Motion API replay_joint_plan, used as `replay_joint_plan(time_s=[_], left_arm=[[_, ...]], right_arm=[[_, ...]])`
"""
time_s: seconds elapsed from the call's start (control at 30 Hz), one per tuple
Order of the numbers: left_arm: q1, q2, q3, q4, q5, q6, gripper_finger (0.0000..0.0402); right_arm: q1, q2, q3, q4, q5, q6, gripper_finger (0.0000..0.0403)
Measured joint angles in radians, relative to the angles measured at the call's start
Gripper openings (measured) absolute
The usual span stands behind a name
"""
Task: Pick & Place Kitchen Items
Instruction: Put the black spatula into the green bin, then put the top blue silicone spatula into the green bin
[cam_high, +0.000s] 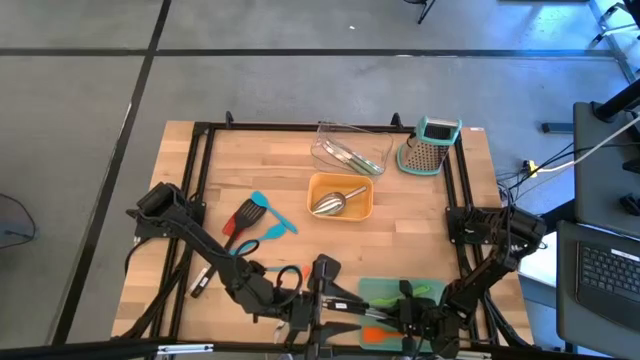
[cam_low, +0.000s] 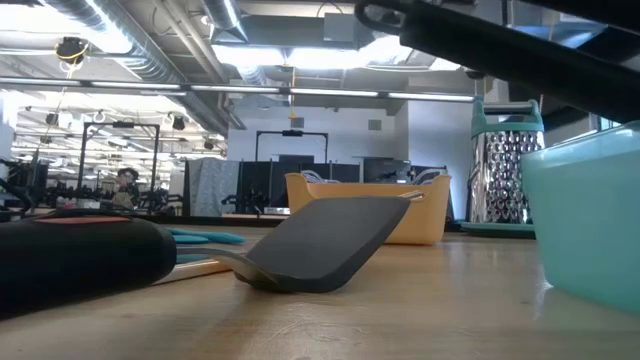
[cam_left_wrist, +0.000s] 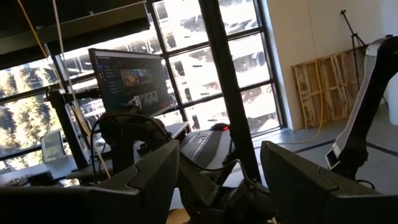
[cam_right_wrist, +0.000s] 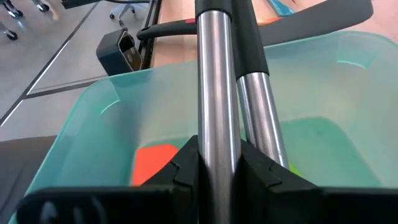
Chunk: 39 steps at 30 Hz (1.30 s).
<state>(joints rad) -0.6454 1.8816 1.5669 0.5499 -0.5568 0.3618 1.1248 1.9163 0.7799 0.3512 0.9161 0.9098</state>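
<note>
So my right claw (cam_right_wrist: 219, 165) is clamped on steel tongs (cam_right_wrist: 219, 74) over the teal tray (cam_high: 385, 292) at the surface's 5 o'clock; left claw (cam_left_wrist: 217, 180) gapes empty near 6.

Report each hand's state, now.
Left hand: open, holding nothing.
Right hand: shut on steel tongs, above the teal tray.

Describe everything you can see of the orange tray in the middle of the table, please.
The orange tray is a small rectangular bin with rounded corners, apparently of matte plastic. It stands upright and open on the wooden table, near its centre, in front of the clear tray. A steel scoop lies inside, its handle leaning on the rim. Neither claw touches the tray.
</note>
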Motion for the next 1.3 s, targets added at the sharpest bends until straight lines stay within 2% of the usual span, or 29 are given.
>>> replay_joint_plan(time_s=[0.33,0.53,0.67,0.9,1.1,1.23,1.3], left_arm=[[0.009,0.0,0.0,-0.008,0.0,0.0,0.0221],[0.009,0.0,0.0,-0.008,0.0,0.0,0.0221],[0.009,0.0,0.0,-0.008,0.0,0.0,0.0221],[0.006,0.0,0.0,-0.008,0.0,0.0,0.0221],[-0.006,0.0,-0.001,-0.035,-0.006,0.0,0.0221],[-0.015,0.0,-0.001,-0.034,-0.063,0.001,0.0221],[-0.02,0.0,-0.001,-0.043,-0.127,0.001,0.0221]], right_arm=[[0.015,0.0,0.0,-0.015,-0.034,0.011,0.007],[0.016,-0.002,0.0,-0.019,-0.029,0.022,0.0189],[0.016,-0.01,0.0,-0.024,-0.029,0.018,0.0224],[0.016,-0.039,0.005,-0.03,-0.03,-0.038,0.0217],[0.016,-0.131,0.013,-0.046,-0.025,-0.161,0.0207],[0.016,-0.232,0.013,-0.116,-0.015,-0.278,0.0206],[0.014,-0.3,0.013,-0.117,-0.048,-0.365,0.0206]])
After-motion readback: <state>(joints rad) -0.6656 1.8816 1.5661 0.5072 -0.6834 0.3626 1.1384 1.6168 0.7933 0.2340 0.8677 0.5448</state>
